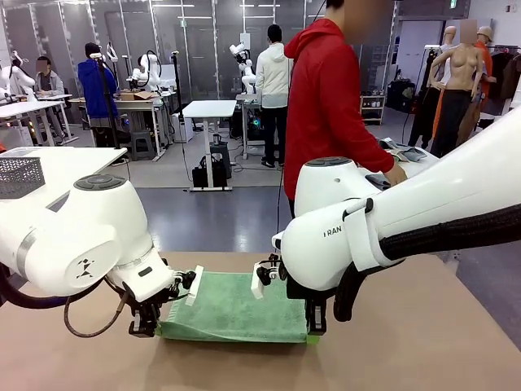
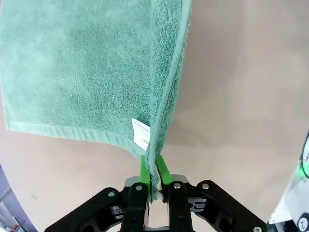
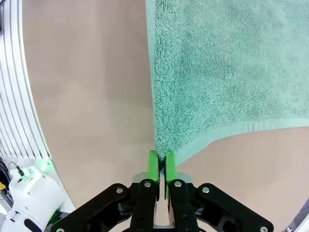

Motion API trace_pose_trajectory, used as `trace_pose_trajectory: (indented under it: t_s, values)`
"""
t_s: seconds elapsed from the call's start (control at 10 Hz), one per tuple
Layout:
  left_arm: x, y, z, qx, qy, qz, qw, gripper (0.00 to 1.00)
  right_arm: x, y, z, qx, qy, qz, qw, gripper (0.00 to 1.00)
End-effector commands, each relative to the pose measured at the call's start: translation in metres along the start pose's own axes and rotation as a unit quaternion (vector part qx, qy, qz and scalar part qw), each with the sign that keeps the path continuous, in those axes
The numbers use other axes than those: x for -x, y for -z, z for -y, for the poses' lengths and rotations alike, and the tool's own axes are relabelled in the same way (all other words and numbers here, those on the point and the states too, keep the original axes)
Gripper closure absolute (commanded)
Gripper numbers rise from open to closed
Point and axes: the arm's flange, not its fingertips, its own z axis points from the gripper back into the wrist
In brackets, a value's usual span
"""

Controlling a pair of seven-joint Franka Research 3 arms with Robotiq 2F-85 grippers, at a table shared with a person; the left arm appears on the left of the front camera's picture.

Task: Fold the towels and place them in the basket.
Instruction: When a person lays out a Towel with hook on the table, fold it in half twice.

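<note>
A mint green towel [image 1: 236,308] lies spread on the brown table between my two arms. My left gripper [image 1: 145,328] is shut on its near left corner; in the left wrist view the green pads [image 2: 143,170] pinch the towel's edge [image 2: 161,121] beside a small white tag [image 2: 140,134]. My right gripper [image 1: 316,327] is shut on the near right corner, and the right wrist view shows the pads [image 3: 152,164] clamped on the towel's hem [image 3: 164,140]. The dark mesh basket [image 1: 20,176] stands on a white table at the far left.
A person in a red hoodie [image 1: 326,106] stands at the far side of the table, a hand on things at the right. Bare brown tabletop [image 1: 423,342] lies around the towel. Other people and tables stand farther back.
</note>
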Motion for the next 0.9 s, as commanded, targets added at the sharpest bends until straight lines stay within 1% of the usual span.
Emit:
trace_pose_trajectory:
  t_s: [0.0, 0.4, 0.5, 0.8]
  values:
    - [0.000, 0.001, 0.001, -0.011, -0.008, -0.006, 1.000, 0.93, 0.000, 0.000, 0.000, 0.003, 0.001, 0.002, 1.000, 0.93]
    - [0.000, 0.001, 0.001, -0.011, -0.008, -0.006, 1.000, 0.93, 0.000, 0.000, 0.000, 0.003, 0.001, 0.002, 1.000, 0.93]
    - [0.000, 0.000, 0.000, -0.001, -0.002, 0.000, 1.000, 0.93, 0.000, 0.000, 0.000, 0.000, 0.000, 0.000, 1.000, 0.93]
    - [-0.004, -0.019, -0.033, -0.022, 0.002, -0.009, 1.000, 0.93, -0.011, -0.016, 0.027, 0.003, -0.022, 0.004, 1.000, 0.93]
